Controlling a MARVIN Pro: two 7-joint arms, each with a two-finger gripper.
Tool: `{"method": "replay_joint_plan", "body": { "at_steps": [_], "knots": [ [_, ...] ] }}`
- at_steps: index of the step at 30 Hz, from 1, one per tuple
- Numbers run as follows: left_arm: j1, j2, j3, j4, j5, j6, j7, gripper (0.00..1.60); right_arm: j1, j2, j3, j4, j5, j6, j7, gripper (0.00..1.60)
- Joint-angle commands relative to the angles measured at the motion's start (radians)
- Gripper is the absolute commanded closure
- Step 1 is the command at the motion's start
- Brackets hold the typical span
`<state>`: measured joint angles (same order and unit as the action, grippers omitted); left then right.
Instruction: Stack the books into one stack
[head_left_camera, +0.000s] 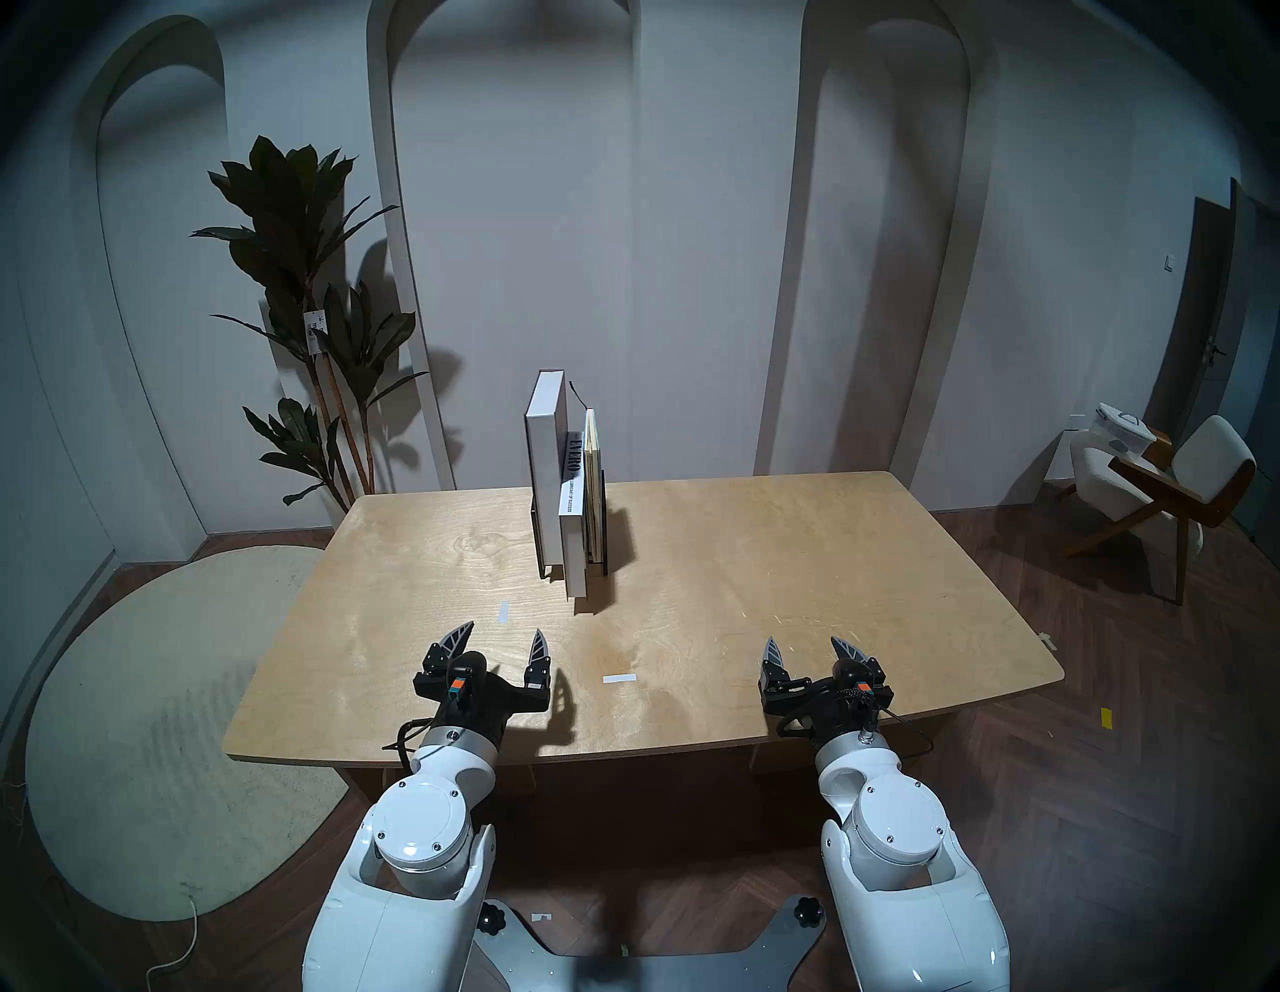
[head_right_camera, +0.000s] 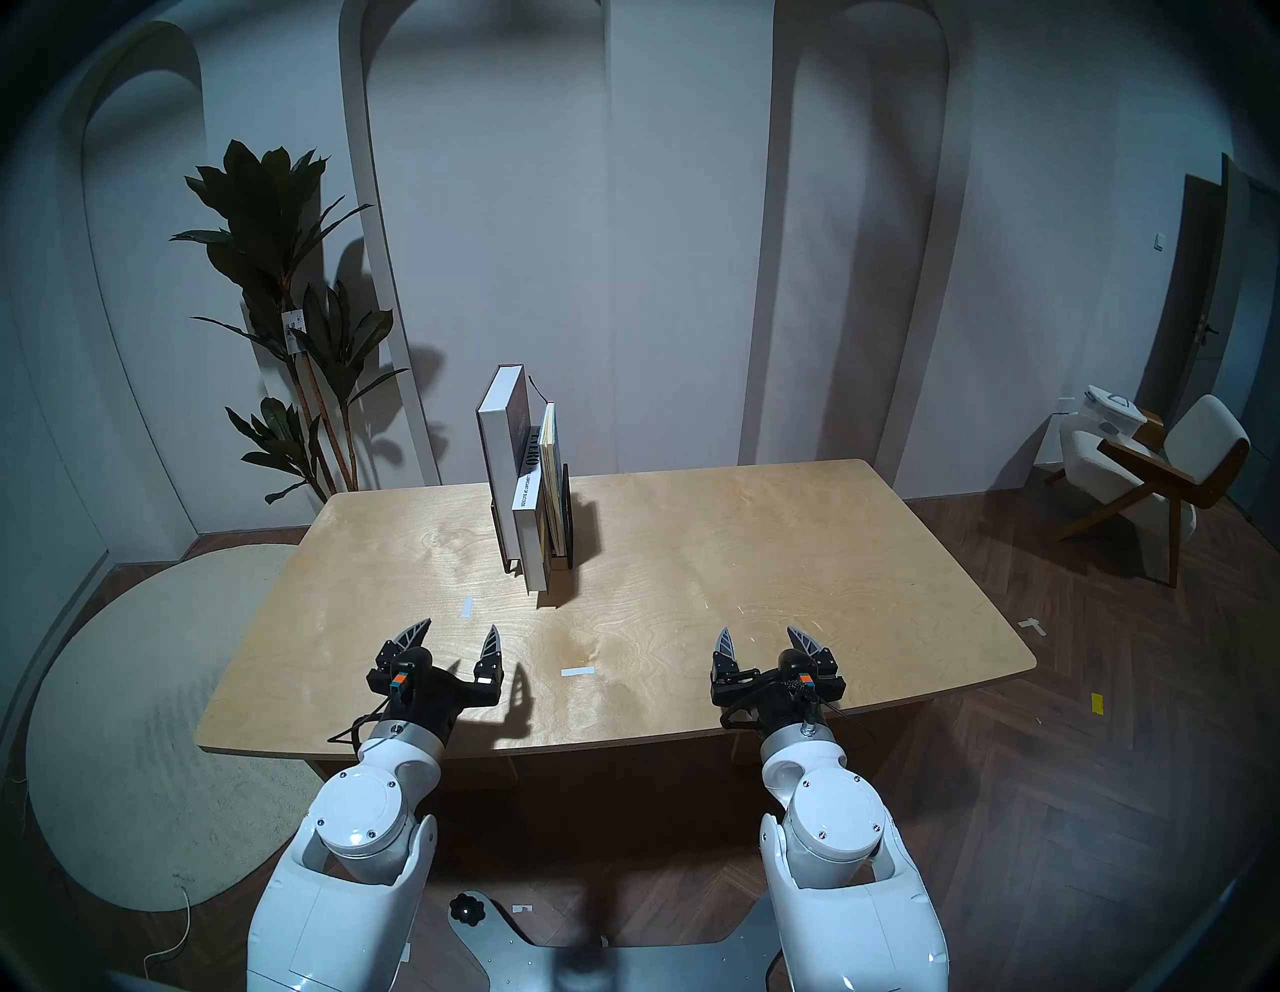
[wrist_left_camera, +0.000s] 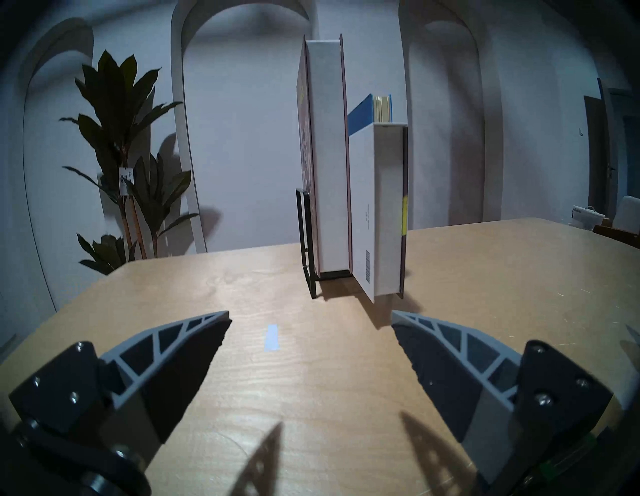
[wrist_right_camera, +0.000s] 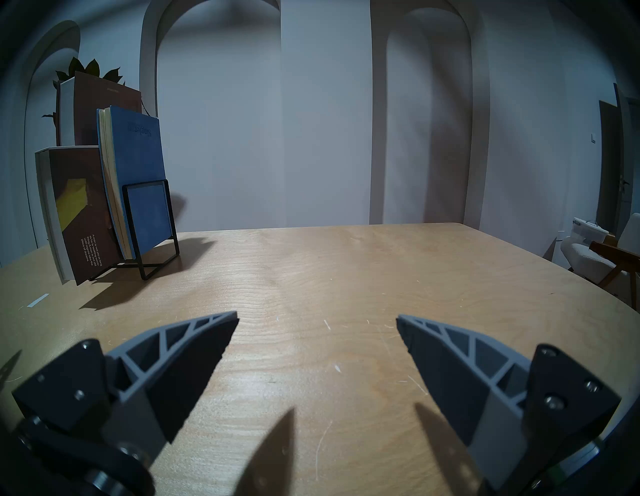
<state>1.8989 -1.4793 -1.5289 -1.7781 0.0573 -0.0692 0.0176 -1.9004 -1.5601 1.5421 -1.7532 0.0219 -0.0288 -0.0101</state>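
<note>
— Where are the books at this moment?

— All three stand upright in the black wire rack (head_left_camera: 604, 516), which sits on the far half of the wooden table (head_left_camera: 796, 589), a little left of its middle. They are not stacked yet.

— In which order do they stand?

— The large mauve-brown book (head_left_camera: 544, 478) is the tallest and it is on the left side. Next to it, touching, is the brown book with the white spine (head_left_camera: 572, 526); its near end comes out of the rack toward the robot. The thin blue book (wrist_right_camera: 138, 180) is on the right and leans against the right end frame of the rack.

— And the left gripper (head_left_camera: 504, 634)?

— It hovers over the near part of the table, pointing forward, with its two fingers spread wide. Nothing is between them; in the left wrist view I see only the bare wood and a small strip of pale tape (wrist_left_camera: 271, 337) there.

— The right gripper (head_left_camera: 808, 644)?

— The same: fingers wide apart, holding nothing, above the near right part of the table and well apart from the rack. A second strip of tape (head_left_camera: 618, 678) lies on the table between the two grippers.

— Is something else around?

— A tall plant (head_left_camera: 305, 312) stands behind the table at the left, and a chair (head_left_camera: 1170, 499) is at the far right on the floor.
</note>
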Motion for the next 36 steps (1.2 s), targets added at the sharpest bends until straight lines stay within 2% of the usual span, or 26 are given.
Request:
{"method": "replay_joint_plan", "body": {
  "at_steps": [1, 8, 16, 19, 25, 26, 36],
  "knots": [
    [0.0, 0.037, -0.004, -0.031, 0.028, -0.054, -0.01, 0.0, 0.002, 0.001, -0.001, -0.021, -0.001, -0.002, 0.001, 0.0],
    [0.001, 0.041, -0.024, -0.034, 0.036, -0.048, -0.009, 0.0, 0.002, 0.001, -0.001, -0.022, -0.001, -0.002, 0.0, 0.0],
    [-0.093, 0.053, -0.04, -0.005, 0.028, -0.029, -0.033, 0.0, 0.003, 0.001, -0.001, -0.02, 0.0, -0.003, 0.0, 0.0],
    [-0.14, 0.048, -0.055, 0.007, -0.022, -0.007, -0.064, 0.0, 0.004, 0.001, -0.001, -0.019, 0.0, -0.004, 0.0, 0.0],
    [-0.178, 0.035, -0.073, 0.003, -0.099, 0.04, -0.095, 0.0, 0.005, 0.001, -0.001, -0.016, 0.0, -0.004, 0.0, 0.0],
    [-0.206, 0.032, -0.079, 0.013, -0.133, 0.063, -0.108, 0.0, 0.005, 0.001, -0.001, -0.016, 0.0, -0.004, 0.0, 0.0],
    [-0.293, 0.042, -0.096, 0.044, -0.273, 0.159, -0.17, 0.0, 0.007, 0.0, -0.001, -0.013, 0.0, -0.005, 0.0, 0.0]
  ]
}}
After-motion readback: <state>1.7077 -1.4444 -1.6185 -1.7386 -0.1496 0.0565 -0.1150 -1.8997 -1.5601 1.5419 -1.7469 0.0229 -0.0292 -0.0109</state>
